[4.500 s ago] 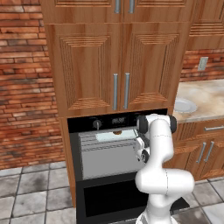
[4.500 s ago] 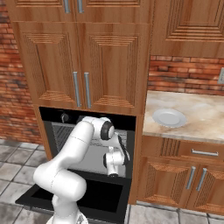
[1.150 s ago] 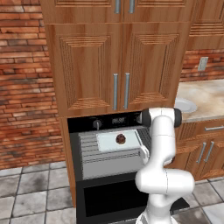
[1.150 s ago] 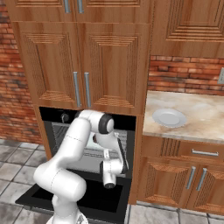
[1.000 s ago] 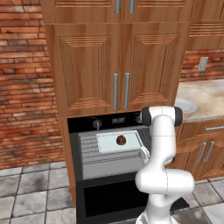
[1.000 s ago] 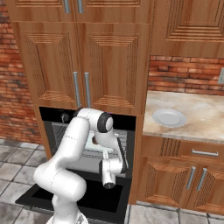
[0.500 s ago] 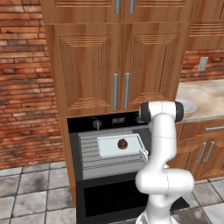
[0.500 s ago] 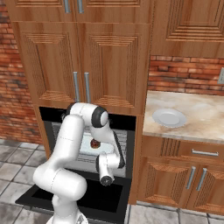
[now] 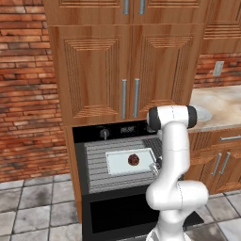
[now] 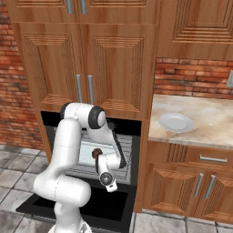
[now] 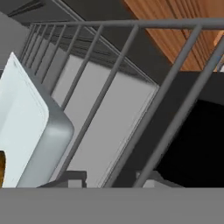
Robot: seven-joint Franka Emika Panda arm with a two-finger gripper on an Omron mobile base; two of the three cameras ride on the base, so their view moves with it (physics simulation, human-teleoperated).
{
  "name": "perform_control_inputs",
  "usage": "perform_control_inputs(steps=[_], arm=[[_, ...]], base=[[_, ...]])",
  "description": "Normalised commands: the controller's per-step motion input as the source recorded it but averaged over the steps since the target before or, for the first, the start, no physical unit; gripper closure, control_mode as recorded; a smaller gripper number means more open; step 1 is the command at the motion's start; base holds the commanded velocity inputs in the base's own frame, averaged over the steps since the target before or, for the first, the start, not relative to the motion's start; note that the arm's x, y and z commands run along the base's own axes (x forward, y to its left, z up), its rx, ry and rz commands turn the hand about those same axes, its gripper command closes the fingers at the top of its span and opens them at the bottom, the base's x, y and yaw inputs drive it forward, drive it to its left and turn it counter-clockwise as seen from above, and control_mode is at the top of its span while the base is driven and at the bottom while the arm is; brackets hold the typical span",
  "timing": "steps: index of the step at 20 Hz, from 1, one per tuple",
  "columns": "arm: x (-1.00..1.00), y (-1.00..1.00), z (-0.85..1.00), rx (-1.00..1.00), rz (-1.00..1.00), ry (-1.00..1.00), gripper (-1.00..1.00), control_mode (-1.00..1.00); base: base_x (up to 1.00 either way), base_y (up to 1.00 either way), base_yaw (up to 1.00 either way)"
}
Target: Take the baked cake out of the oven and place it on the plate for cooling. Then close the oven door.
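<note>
Left base view: cake [image 9: 133, 159] — a round lump, no clear long axis — on tray [image 9: 113, 162]; end effector [image 9: 154, 167] grip unclear.

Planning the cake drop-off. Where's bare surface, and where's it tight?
Free: counter around the plate, and the plate itself. On the pulled-out rack, bare wires left of the tray. Tight: the tray's right edge, where the gripper sits beside the cake.

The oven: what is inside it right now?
Inside the oven a wire rack is pulled out, carrying a pale tray with the small brown cake on it. The arm covers the rack's right end.
</note>
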Motion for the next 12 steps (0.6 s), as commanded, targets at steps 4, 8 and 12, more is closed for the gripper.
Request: perform_control_inputs(steps=[4,8,12], arm=[[-0.57,-0.06,-0.24,-0.14,0.03,0.28,1.0,-1.0],[-0.59,-0.06,-0.34,-0.13,0.03,0.28,1.0,-1.0],[-0.57,0.0,-0.39,-0.13,0.02,0.29,1.0,-1.0]], base=[[0.0,0.0,0.0],[0.0,0.0,0.0],[0.0,0.0,0.0]])
